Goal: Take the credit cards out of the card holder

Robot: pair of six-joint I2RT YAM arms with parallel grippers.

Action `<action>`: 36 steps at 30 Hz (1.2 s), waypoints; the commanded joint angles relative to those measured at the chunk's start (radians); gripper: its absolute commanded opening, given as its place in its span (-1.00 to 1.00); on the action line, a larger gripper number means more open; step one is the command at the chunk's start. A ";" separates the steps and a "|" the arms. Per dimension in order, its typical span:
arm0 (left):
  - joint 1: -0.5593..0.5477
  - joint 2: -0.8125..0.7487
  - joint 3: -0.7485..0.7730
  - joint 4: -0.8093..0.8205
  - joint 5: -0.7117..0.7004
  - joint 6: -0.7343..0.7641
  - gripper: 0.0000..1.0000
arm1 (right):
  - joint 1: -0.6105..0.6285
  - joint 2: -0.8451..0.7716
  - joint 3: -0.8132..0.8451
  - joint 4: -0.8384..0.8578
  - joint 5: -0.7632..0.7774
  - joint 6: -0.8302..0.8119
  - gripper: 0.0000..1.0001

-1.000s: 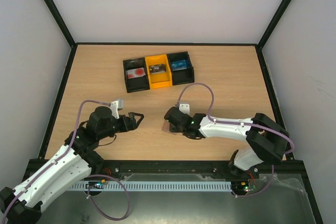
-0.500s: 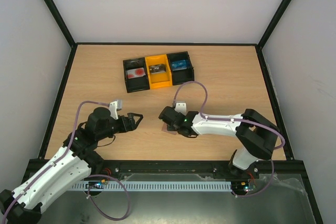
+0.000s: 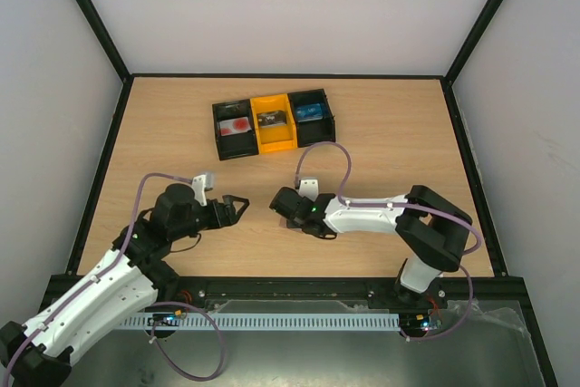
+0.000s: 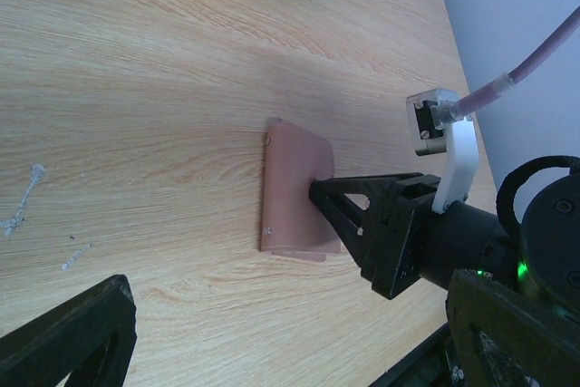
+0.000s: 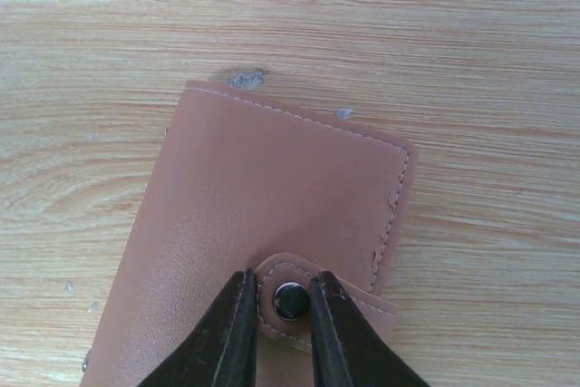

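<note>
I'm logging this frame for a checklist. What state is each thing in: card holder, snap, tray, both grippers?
card holder: closed, flat on the table.
snap: looks fastened.
tray: something in each of three compartments.
left gripper: jaws wide open, empty.
right gripper: jaws narrow, flanking the snap; grip unclear.

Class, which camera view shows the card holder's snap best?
Right wrist: the snap sits large and sharp on the closed card holder, between the right gripper's fingertips. Left wrist shows the card holder from farther off, with the gripper tip covering the snap. The top view shows no snap; the gripper hides nearly all of the card holder.
</note>
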 commanded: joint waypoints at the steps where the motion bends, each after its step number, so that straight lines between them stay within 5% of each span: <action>1: -0.005 0.007 -0.015 0.036 0.013 0.005 0.88 | 0.007 0.023 0.005 -0.045 0.055 -0.004 -0.77; 5: -0.013 0.029 -0.032 0.064 0.025 -0.006 0.88 | 0.008 -0.008 -0.005 -0.039 0.075 -0.016 -0.96; 22: -0.080 0.162 -0.064 0.170 0.010 -0.066 0.81 | 0.008 -0.206 -0.191 0.344 -0.094 -0.260 -0.96; 36: -0.087 0.230 -0.082 0.264 0.085 -0.050 0.77 | 0.008 -0.318 -0.242 0.542 -0.304 -0.246 -0.96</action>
